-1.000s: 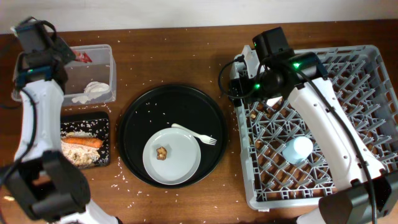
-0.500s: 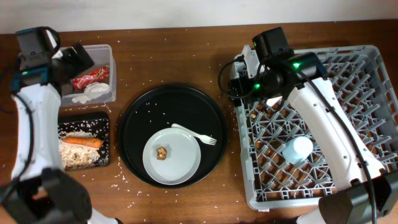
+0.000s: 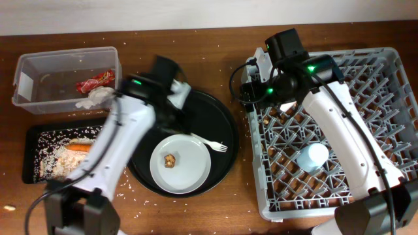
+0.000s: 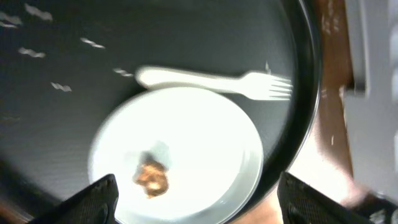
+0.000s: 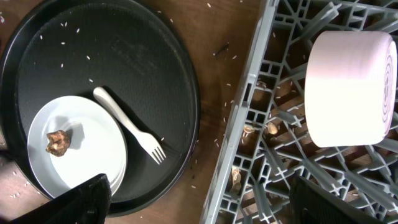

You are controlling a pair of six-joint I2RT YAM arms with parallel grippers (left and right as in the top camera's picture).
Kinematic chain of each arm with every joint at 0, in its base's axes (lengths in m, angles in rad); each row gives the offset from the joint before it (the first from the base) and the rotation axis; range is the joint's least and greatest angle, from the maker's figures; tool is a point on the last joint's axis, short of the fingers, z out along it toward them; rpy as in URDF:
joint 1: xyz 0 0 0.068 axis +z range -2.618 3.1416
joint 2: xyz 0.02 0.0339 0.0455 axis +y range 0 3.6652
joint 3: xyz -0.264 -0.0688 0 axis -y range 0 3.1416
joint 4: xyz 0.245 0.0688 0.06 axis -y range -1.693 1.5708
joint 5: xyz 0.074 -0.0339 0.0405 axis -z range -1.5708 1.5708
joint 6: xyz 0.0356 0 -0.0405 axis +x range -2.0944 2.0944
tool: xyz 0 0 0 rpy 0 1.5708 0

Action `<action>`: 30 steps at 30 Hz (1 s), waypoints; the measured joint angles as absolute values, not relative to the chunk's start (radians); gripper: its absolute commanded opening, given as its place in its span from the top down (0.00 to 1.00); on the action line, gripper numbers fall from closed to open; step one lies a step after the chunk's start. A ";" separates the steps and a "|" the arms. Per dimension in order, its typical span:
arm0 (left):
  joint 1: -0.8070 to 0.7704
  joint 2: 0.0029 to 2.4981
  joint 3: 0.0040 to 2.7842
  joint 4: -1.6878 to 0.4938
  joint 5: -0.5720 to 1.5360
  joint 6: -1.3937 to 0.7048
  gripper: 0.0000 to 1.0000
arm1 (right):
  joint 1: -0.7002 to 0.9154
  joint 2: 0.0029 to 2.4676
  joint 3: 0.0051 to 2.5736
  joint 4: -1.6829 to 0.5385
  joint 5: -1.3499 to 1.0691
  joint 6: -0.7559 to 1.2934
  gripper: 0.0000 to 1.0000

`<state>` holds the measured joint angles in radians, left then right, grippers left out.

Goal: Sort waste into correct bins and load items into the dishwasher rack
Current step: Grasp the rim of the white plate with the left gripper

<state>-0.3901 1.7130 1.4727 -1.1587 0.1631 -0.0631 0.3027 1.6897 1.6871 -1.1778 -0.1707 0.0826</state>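
No writing can be read. A white label is seen on one end wall of the clear tub, but it is too small to be made out, as is the print on the red wrapper. The wrapper is held in the tub, and the crumpled white napkin is bunched just beside it. In the black rectangular tray the carrot is laid among pale rice scraps. The grey plate is set on the round black tray, and the brown lump is carried on the plate. The white fork is laid along the plate's rim; whether the two touch cannot be told. The light blue cup is lodged among the pegs of the dishwasher rack. Loose grains are scattered over the table.

The left gripper is held above the plate and fork, its jaws spread wide with nothing between them. The right gripper is held over the rack's edge next to the round tray, likewise spread wide, with nothing gripped.
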 measured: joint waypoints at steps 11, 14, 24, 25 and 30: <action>-0.712 1.720 1.212 -0.931 0.075 -0.116 0.20 | 0.303 1.690 1.687 -1.180 -0.171 0.083 0.09; -0.738 1.720 1.169 -0.888 0.015 -0.118 0.23 | 0.303 1.690 1.687 -1.193 -0.171 0.083 0.09; -0.738 1.720 1.018 -0.739 -0.073 -0.124 0.46 | 0.303 1.690 1.687 -1.180 -0.170 0.082 0.10; -0.738 1.720 1.017 -0.739 -0.075 -0.127 0.55 | 0.303 1.690 1.687 -1.176 -0.170 0.083 0.10; -0.738 1.721 1.015 -0.739 -0.102 -0.128 0.78 | 0.302 1.690 1.687 -1.156 -0.156 0.083 0.10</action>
